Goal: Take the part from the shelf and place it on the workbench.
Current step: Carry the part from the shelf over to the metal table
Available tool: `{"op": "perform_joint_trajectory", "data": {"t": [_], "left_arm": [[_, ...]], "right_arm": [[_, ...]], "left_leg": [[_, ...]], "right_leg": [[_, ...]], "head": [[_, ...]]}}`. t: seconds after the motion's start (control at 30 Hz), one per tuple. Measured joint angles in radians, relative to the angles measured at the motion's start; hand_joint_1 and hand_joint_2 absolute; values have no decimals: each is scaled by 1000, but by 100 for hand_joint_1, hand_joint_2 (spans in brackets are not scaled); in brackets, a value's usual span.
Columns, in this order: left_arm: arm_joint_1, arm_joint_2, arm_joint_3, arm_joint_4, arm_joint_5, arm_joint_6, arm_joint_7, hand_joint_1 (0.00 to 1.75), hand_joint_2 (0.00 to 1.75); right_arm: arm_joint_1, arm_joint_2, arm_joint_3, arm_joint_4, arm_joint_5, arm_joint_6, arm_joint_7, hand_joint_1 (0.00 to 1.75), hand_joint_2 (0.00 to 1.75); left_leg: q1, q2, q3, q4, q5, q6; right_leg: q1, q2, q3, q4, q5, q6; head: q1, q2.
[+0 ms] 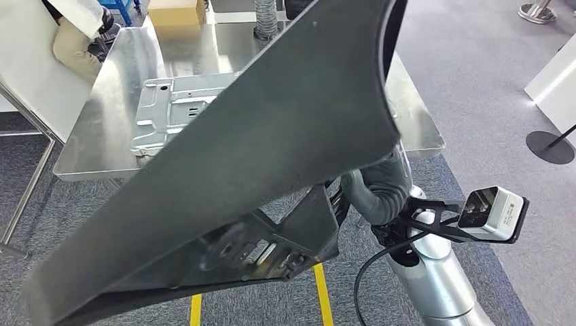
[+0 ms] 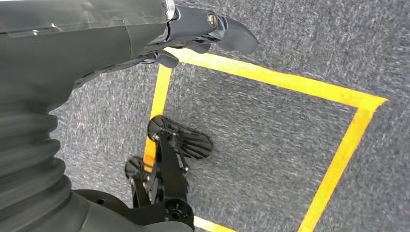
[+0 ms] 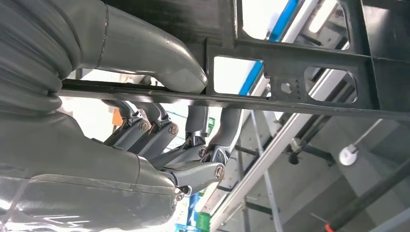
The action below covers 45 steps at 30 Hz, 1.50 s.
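While a pale stamped metal plate (image 1: 173, 109) lies flat near the left edge of the shiny steel tabletop (image 1: 421, 129), the part (image 1: 272, 149), a large dark curved panel with a cut-out frame on its underside, is carried tilted in the air in front of the tabletop's near edge. The right wrist view shows the right hand (image 3: 179, 125) gripping the part's frame bar, thumb over it and fingers curled beneath. The left wrist view shows the left hand (image 2: 193, 34) with fingers extended, empty, over grey carpet (image 2: 270, 145) with yellow tape lines (image 2: 290, 84).
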<state>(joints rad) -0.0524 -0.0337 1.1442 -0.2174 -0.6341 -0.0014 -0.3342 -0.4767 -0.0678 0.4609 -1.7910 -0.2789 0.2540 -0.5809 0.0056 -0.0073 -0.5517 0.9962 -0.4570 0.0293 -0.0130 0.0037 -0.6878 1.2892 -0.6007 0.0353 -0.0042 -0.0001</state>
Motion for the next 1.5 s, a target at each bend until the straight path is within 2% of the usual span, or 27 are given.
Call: {"op": "perform_joint_trajectory", "data": {"t": [0.03,0.07,0.1,0.13,0.2,0.3,0.37,0.47,0.5,0.53,0.57,0.63,0.7,0.77,0.87,0.9,0.97,1.0,1.03,1.07,1.13,1.17,1.2,1.27,1.37,1.43,1.5], "left_arm": [[1,0,2,0,1,1,0,0,175],[3,-1,3,0,2,2,0,0,175],[3,-2,4,0,4,3,0,0,175],[3,-2,5,0,5,6,0,0,175],[2,-3,7,0,7,10,0,0,175],[2,-3,10,0,9,13,0,0,175],[0,-4,11,0,9,13,-2,0,175],[1,-6,12,0,8,11,-4,0,175],[3,-6,13,0,7,10,-4,0,175],[5,-6,15,0,6,8,-4,0,175],[6,-6,16,0,3,7,-4,0,175],[7,-5,19,0,-1,3,-4,0,175],[7,-4,20,0,-3,1,-3,0,175],[7,-3,22,0,-3,0,-2,0,175],[6,-4,24,0,-4,-2,-3,0,175],[4,-5,25,0,-5,-3,-3,0,175],[2,-5,26,0,-6,-4,-3,0,175],[2,-5,26,0,-6,-4,-3,0,175],[2,-5,26,0,-6,-4,-3,0,175],[3,-5,26,0,-6,-4,-4,0,175],[4,-6,26,0,-6,-4,-4,0,175],[3,-6,26,0,-6,-4,-5,0,175],[2,-7,27,0,-6,-4,-5,0,175],[0,-8,27,0,-7,-4,-5,0,175],[-5,-9,27,0,-12,-4,-6,0,175],[-5,-10,27,0,-13,-4,-7,0,175],[-2,-11,27,0,-13,-4,-7,0,175]], "right_arm": [[1,0,2,2,0,0,-1,175,175],[2,0,4,4,0,0,-3,175,175],[2,0,6,4,0,-1,-5,175,175],[3,0,8,5,1,-1,-8,175,175],[4,0,13,5,4,-2,-12,175,175],[6,2,17,5,5,-4,-13,175,175],[2,4,19,4,6,-5,-12,175,175],[0,8,21,4,6,-9,-10,175,175],[2,8,22,4,6,-11,-9,175,175],[4,9,23,4,7,-14,-8,175,175],[5,9,24,4,8,-17,-8,175,175],[6,11,28,3,11,-21,-8,175,175],[6,13,31,2,15,-23,-7,175,175],[7,14,34,0,20,-24,-4,175,175],[7,17,36,-9,24,-25,-2,175,175],[7,17,37,-12,26,-25,-2,175,175],[9,17,37,-14,32,-28,-2,175,175],[13,17,37,-14,36,-30,-3,175,175],[17,17,38,-14,40,-31,-2,175,175],[19,17,38,-14,42,-32,-2,175,175],[21,17,39,-14,44,-34,-3,175,175],[21,17,39,-14,44,-35,-3,175,175],[21,17,39,-14,45,-36,-3,175,175],[22,17,39,-14,46,-36,-3,175,175],[22,17,39,-16,50,-36,-6,175,175],[22,17,39,-17,51,-35,-8,175,175],[26,16,38,-20,44,-31,-8,175,175]], "left_leg": [[0,0,8,0,-7,-2],[1,-1,18,0,-15,-4],[2,-1,28,0,-23,-8],[2,-1,38,2,-32,-13],[1,-1,47,2,-47,-26],[1,1,54,12,-53,-46],[3,1,32,68,-68,-56],[7,2,-83,250,-138,-65],[7,2,-116,289,-150,-65],[7,2,-133,292,-140,-64],[6,2,-131,259,-109,-61],[4,2,-94,127,-16,-48],[-1,2,-66,39,21,-38],[-5,2,-60,27,16,-32],[2,2,-38,7,26,-20],[5,2,-28,0,24,-16],[5,2,-15,-5,15,-10],[5,1,-9,-4,8,-9],[5,0,0,-4,0,-9],[5,-1,10,-4,-9,-10],[4,-2,34,-4,-28,-15],[3,-3,42,-3,-38,-19],[2,-3,47,-2,-46,-24],[1,-2,50,-5,-55,-35],[2,1,50,15,-75,-51],[5,2,-7,124,-118,-61],[7,2,-98,263,-155,-67]], "right_leg": [[-2,0,-13,-7,18,1],[-4,-1,-8,-51,57,1],[-4,-2,11,-121,110,0],[-3,-3,31,-188,148,-4],[3,-4,54,-265,182,-16],[5,-1,66,-276,178,-40],[3,-1,84,-282,171,-54],[6,-2,102,-285,155,-65],[8,-1,108,-285,149,-66],[9,0,116,-284,142,-66],[11,1,126,-284,135,-65],[13,2,150,-284,119,-62],[15,3,161,-283,106,-55],[17,5,163,-285,97,-44],[18,4,165,-267,76,-27],[17,3,144,-224,58,-22],[11,2,61,-90,17,-15],[9,2,19,-35,11,-12],[7,2,-8,-14,24,-11],[7,2,-16,-32,58,-12],[8,2,14,-153,156,-18],[10,1,35,-214,188,-23],[12,1,49,-253,202,-28],[16,3,59,-276,192,-39],[10,4,77,-291,182,-54],[7,2,94,-299,173,-61],[7,1,107,-299,160,-64]], "head": [[0,0],[0,0],[1,0],[0,0],[0,0],[-1,0],[-4,0],[-8,0],[-8,0],[-8,0],[-8,0],[-8,0],[-8,0],[-8,0],[-5,0],[-3,0],[1,0],[1,0],[1,0],[1,0],[1,0],[1,0],[0,0],[-2,0],[-4,0],[-6,0],[-8,0]]}}
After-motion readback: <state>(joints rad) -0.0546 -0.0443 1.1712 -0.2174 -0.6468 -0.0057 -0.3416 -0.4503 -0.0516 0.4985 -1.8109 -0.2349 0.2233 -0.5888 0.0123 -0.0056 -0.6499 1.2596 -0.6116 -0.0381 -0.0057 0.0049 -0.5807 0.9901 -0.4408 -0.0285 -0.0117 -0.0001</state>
